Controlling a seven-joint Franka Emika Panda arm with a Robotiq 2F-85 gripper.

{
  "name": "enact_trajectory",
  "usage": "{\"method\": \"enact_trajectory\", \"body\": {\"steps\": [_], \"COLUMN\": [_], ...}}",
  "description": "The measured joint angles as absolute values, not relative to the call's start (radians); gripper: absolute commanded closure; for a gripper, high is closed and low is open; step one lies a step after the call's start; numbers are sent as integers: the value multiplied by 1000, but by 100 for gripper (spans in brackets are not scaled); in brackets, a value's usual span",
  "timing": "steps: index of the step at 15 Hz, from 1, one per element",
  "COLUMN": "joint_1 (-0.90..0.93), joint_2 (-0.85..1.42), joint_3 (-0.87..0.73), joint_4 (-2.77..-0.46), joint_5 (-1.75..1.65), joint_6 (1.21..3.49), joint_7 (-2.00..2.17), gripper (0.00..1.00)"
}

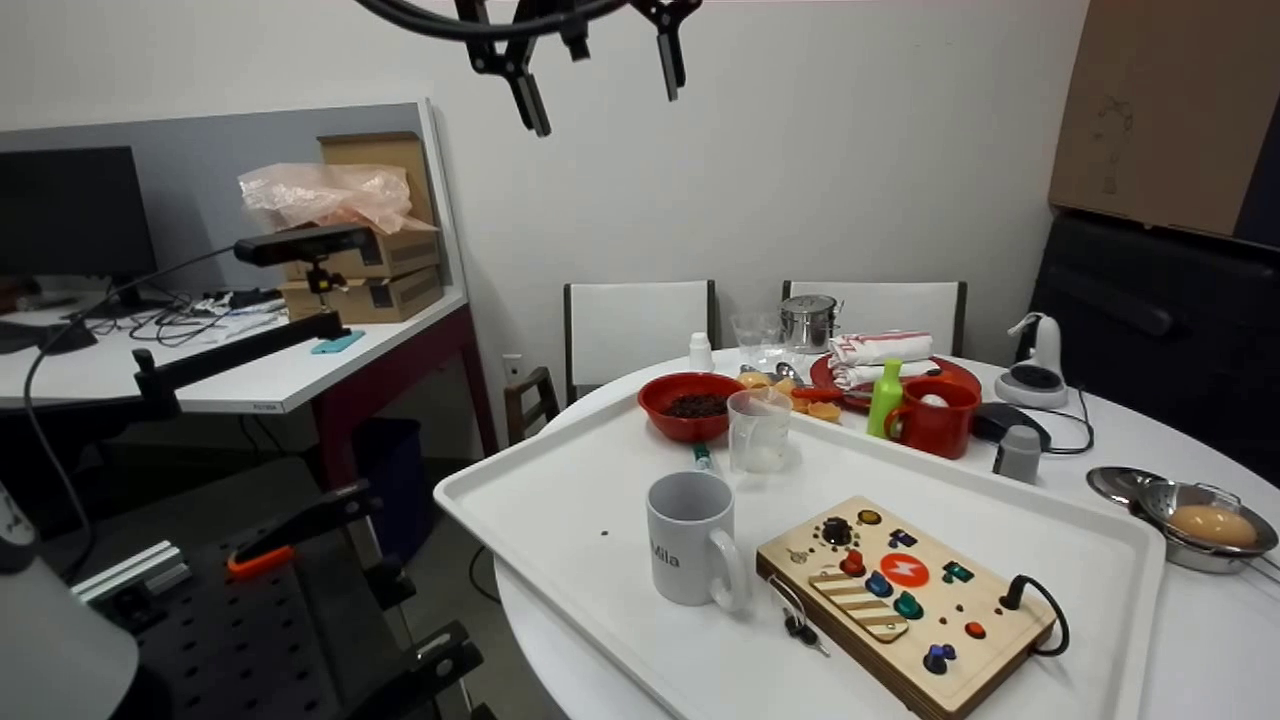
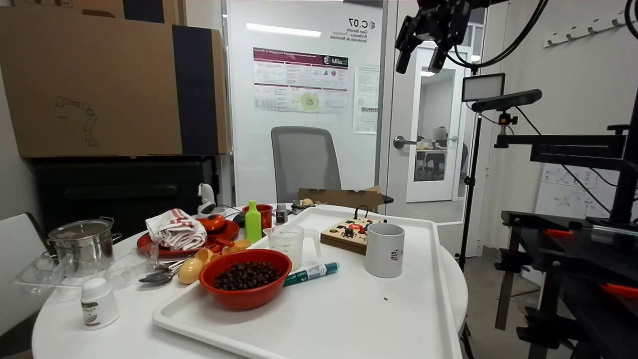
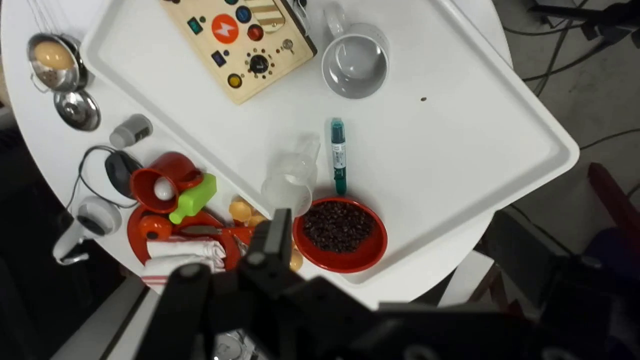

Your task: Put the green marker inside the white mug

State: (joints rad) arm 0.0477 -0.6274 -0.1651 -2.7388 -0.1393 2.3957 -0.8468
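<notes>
High over the scene, my black two-fingered gripper [image 1: 606,114] hangs spread apart, holding nothing. Lower down, the slim green marker [image 3: 339,156] with its white label lies on the rectangular white tray [image 3: 450,150], just beside the translucent plastic measuring cup [image 2: 286,244]; one end lies right by the round red bowl [image 2: 245,298], touching or not I can't tell. Beyond the marker's other end, near but apart, the white cylindrical ceramic mug [image 1: 690,540] stands upright, and the wrist view shows me nothing inside it. So I judge the task at its very start: mug ready, marker not yet gripped, let alone in the mug. Left for me, I reckon, is all the real work: descend, pinch the marker clear of bowl and measuring cup, lift, turn it endwise, carry it over the mug's mouth and let go.
</notes>
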Motion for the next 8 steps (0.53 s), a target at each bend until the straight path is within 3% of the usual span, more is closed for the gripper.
{"method": "enact_trajectory", "body": {"steps": [8], "joint_1": [-15], "joint_2": [-440], "joint_3": [79], "joint_4": [-2731], "joint_5": [-392], "joint_6": [2619], "joint_7": [-508], "gripper": [0]}}
